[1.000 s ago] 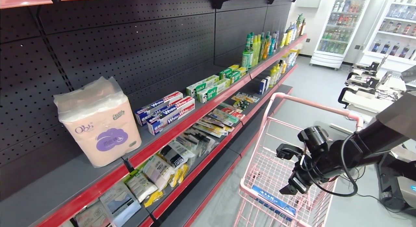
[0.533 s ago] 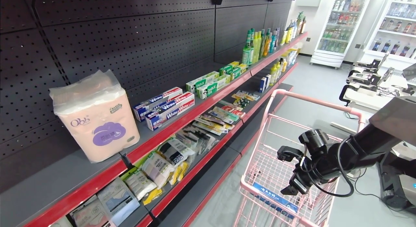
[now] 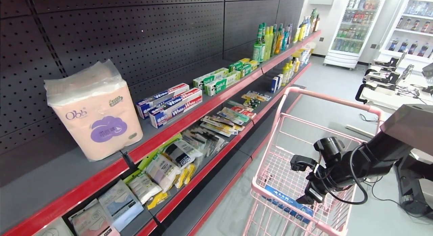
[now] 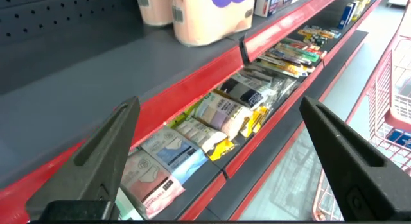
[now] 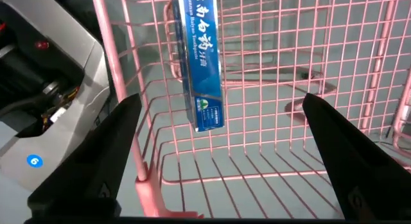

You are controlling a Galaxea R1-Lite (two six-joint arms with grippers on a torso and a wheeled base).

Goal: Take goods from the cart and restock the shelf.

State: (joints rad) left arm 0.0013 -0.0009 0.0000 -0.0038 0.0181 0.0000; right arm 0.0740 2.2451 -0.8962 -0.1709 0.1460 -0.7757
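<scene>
The pink wire cart [image 3: 333,102] stands in the aisle to the right of the shelf [image 3: 203,111]. My right gripper [image 3: 306,197] hangs open inside the cart's near end, just behind the blue toothpaste box against its front wall. In the right wrist view the open right gripper [image 5: 221,166] faces the cart's mesh wall [image 5: 276,95] and that box [image 5: 204,63], with nothing between its fingers. My left gripper [image 4: 218,166] is open and holds nothing, low in front of the shelf's red edge [image 4: 192,89]. A pink tissue pack [image 3: 96,117] and toothpaste boxes [image 3: 174,105] sit on the upper board.
Flat packets [image 3: 162,168] and toothbrush packs [image 3: 223,121] fill the lower shelf. Bottles [image 3: 270,43] stand at the shelf's far end. Drink coolers [image 3: 348,26] and a desk with equipment [image 3: 382,94] lie beyond the cart. Bare shelf board [image 4: 96,76] lies beside the tissue pack [image 4: 205,18].
The whole head picture has shifted, so the camera has moved. My right gripper stays open over the cart's near end.
</scene>
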